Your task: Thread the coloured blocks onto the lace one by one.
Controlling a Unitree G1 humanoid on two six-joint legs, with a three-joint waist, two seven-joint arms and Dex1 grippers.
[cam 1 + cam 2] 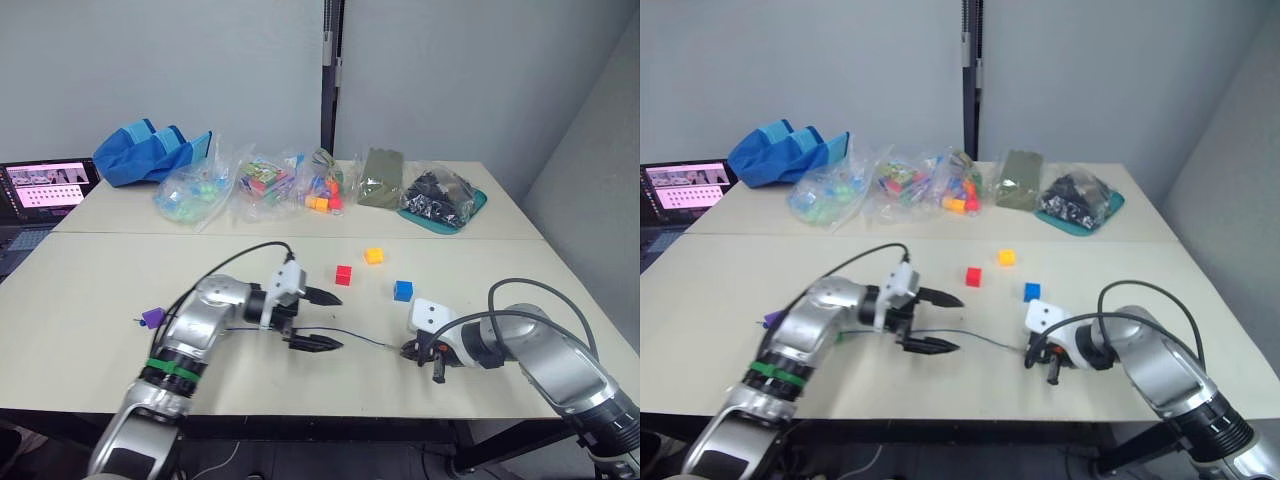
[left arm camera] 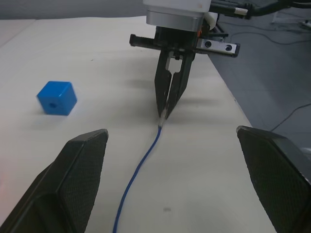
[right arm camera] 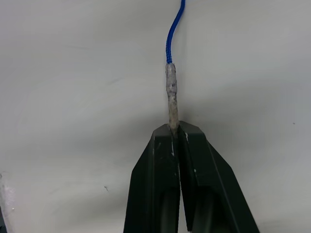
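On the pale table (image 1: 100, 280), the right gripper (image 3: 175, 127) pinches the stiff pale tip of the thin blue lace (image 2: 141, 167). The left gripper (image 1: 326, 320) is spread wide around the lace, not touching. A small blue cube (image 1: 403, 290) sits nearby.

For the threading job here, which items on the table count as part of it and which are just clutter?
Part of the job:
- lace, its pale tip pinched in the right gripper
- red block
- orange-yellow block
- blue block
- purple block
- left gripper, open over the lace

Lying about:
- clear bags of toys
- blue fabric bag
- dark bag on a teal tray
- laptop
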